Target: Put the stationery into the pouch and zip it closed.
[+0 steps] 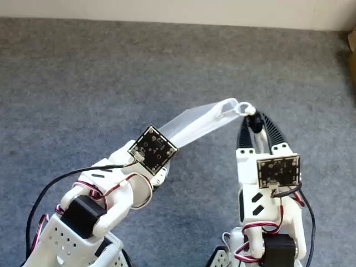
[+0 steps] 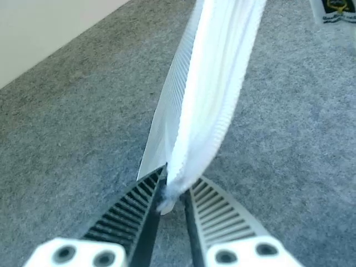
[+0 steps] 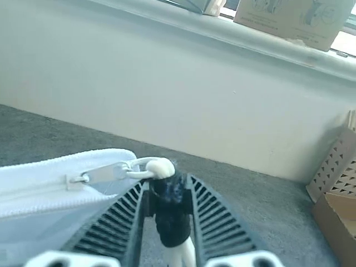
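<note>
Pouch [image 1: 197,125], translucent white, is hanging taut above the grey bench [image 1: 83,72] — the left gripper [image 2: 177,179] jaws are clenching one end while the right gripper [image 3: 167,186] jaws are grasping the toggle on the zipper pull [image 3: 103,173], apparently tensioning the zip for closing. Whether stationery is lying inside — hard to make out.

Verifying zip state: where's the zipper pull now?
In the right wrist view the zipper pull sits at the end of the white pouch, by the right pincer, which clamps the dark charm on it; the left pincer holds the opposite end.
</note>
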Action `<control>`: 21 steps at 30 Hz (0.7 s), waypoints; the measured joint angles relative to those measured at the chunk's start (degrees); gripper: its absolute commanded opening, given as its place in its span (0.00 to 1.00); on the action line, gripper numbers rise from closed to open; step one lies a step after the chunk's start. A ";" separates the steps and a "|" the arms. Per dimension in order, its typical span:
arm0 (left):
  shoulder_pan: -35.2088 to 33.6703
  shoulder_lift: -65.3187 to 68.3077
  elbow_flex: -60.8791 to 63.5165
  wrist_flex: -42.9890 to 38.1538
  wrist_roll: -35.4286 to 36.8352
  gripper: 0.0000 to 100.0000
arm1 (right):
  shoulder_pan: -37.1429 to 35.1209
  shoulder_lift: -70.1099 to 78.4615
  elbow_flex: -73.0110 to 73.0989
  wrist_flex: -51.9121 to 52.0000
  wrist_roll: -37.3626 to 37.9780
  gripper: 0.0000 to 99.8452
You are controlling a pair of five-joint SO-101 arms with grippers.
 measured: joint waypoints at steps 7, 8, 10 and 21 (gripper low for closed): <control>-0.18 -0.09 0.62 0.18 0.00 0.01 | 6.15 -0.70 6.07 -4.75 -0.26 0.00; -0.18 -0.09 0.62 0.18 0.00 0.01 | 7.03 -0.70 6.77 -5.10 -0.26 0.00; -0.18 -0.09 0.62 0.18 0.00 0.01 | 8.62 -0.18 7.47 -5.36 -0.26 0.00; -0.18 -0.09 0.62 0.18 0.00 0.01 | 10.99 -0.70 7.47 -0.09 -0.26 0.10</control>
